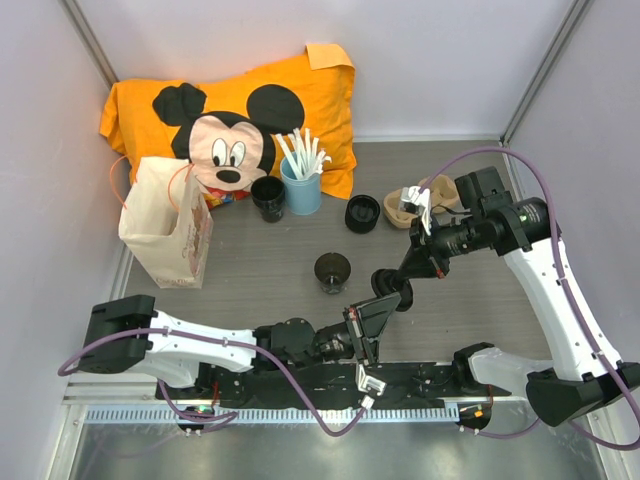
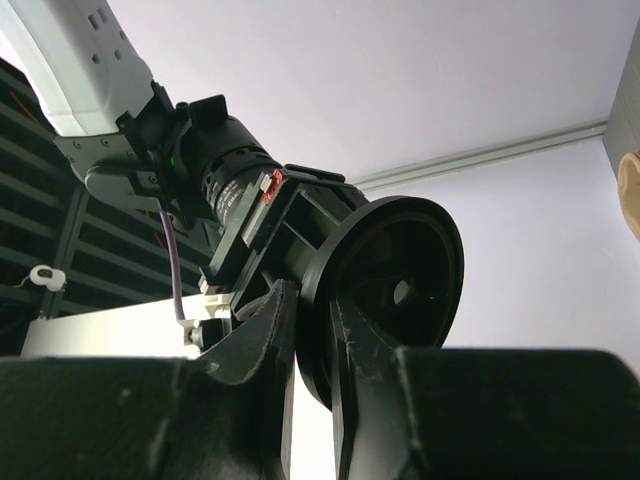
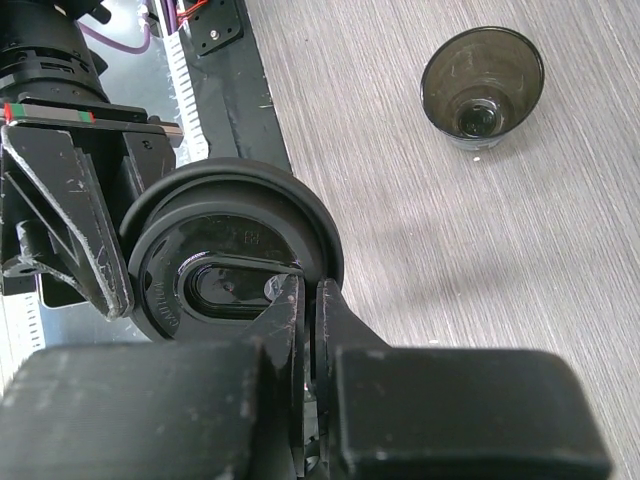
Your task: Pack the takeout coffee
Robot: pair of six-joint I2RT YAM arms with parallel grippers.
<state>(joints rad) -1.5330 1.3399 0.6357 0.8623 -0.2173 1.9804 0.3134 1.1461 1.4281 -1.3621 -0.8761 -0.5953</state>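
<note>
The takeout coffee is in two parts. Its dark translucent cup (image 1: 332,270) stands open and upright on the table, and also shows in the right wrist view (image 3: 483,85). Its round black lid (image 1: 392,288) hangs in the air in front of the cup, held on edge by both grippers. My left gripper (image 1: 375,308) pinches the lid's rim from below (image 2: 315,330); the lid (image 2: 400,260) is in the middle of that view. My right gripper (image 1: 408,275) is shut on the opposite rim (image 3: 312,300) of the lid (image 3: 230,210).
A brown paper bag (image 1: 165,225) stands open at the left. A blue cup of white sticks (image 1: 302,185), a black cup (image 1: 268,197), a squat black ring (image 1: 362,213) and a tan bowl (image 1: 405,208) line the back, in front of an orange Mickey pillow (image 1: 240,120).
</note>
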